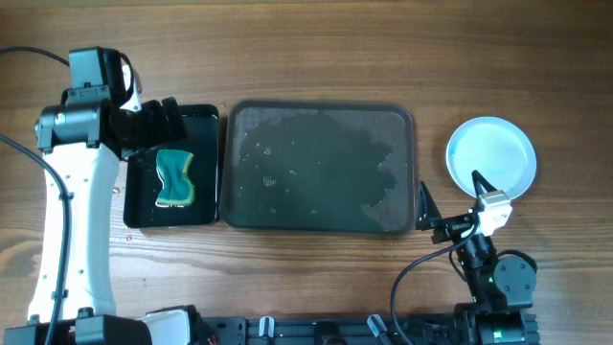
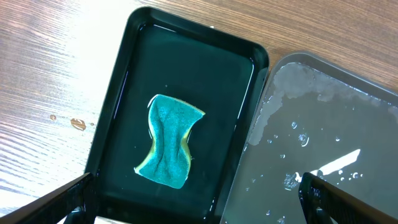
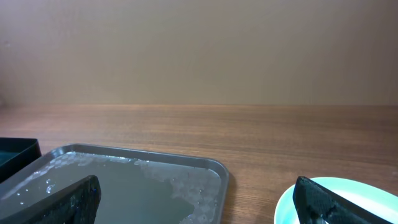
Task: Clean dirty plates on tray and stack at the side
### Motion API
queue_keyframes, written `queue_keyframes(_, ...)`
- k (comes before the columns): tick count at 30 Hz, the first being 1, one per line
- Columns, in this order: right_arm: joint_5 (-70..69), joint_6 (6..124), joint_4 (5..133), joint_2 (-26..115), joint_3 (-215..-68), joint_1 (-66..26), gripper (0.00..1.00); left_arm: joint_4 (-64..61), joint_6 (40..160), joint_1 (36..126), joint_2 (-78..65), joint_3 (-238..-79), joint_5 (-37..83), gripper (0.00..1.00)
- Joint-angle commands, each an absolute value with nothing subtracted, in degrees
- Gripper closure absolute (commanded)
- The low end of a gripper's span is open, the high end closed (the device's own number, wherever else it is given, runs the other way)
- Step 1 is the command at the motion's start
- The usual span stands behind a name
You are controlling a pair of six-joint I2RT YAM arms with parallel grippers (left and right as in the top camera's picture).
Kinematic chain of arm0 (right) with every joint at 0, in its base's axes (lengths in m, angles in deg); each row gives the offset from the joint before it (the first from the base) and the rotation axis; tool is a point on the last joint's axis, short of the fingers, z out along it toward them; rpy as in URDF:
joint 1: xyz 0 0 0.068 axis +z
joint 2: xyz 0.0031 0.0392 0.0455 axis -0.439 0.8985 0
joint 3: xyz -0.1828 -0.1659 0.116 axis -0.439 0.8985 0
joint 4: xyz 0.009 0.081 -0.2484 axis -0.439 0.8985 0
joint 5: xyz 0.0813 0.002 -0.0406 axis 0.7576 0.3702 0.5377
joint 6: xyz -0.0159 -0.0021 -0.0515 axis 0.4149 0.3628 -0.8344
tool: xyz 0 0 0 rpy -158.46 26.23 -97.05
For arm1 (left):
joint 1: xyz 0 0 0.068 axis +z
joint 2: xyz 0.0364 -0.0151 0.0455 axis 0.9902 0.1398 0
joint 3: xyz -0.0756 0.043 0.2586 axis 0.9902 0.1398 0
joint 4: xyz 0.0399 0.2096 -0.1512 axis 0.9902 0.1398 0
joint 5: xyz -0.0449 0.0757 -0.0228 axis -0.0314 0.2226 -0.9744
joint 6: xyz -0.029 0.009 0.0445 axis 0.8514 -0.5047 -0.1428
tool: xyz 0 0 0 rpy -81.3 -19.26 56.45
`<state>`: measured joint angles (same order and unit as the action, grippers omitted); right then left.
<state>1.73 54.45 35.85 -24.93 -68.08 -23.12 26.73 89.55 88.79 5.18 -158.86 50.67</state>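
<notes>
My left fingers (image 2: 56,206) and right fingers (image 3: 333,204) hang open, empty; clipping the wet tray (image 1: 321,163) could slop water toward the plates (image 1: 490,153).

- The tray (image 1: 306,192) is dark grey, mottled with paler, cloudy wet patches and bright droplets.
- Left of it, the small tray (image 1: 207,172) is glossy black.
- The sponge (image 1: 174,178) on that small tray is teal-green with a yellow edge.
- Right of the grey tray, the plate (image 1: 491,153) is pale blue with a whiter rim.
- The table (image 1: 316,48) around the grey tray is brown with streaky wood grain.
</notes>
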Motion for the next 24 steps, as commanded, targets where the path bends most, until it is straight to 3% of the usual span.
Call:
queue_keyframes(1, 0.68, 54.08, 35.61, -25.8, -68.01, -22.84, 0.0, 26.55, 90.12, 88.95, 5.18, -159.38, 50.02, 0.0)
queue_keyframes(7, 0.68, 54.08, 35.61, -25.8, -68.01, -22.84, 0.0, 24.67, 90.12, 88.82, -0.05, -158.64, 51.46, 0.0)
queue_keyframes(11, 0.68, 54.08, 35.61, -25.8, -68.01, -22.84, 0.0, 15.6, 90.14, 87.35, -9.34, -152.76, 51.46, 0.0)
queue_keyframes(19, 0.68, 54.08, 35.61, -25.8, -68.01, -22.84, 0.0, -14.3, 90.51, 82.8, -33.25, -124.33, 49.93, 0.0)
queue_keyframes(24, 0.68, 54.06, 35.61, -25.8, -68.01, -22.84, 0.0, -22.25, 91.87, 82.15, -44.9, -109.81, 49.97, 0.0)
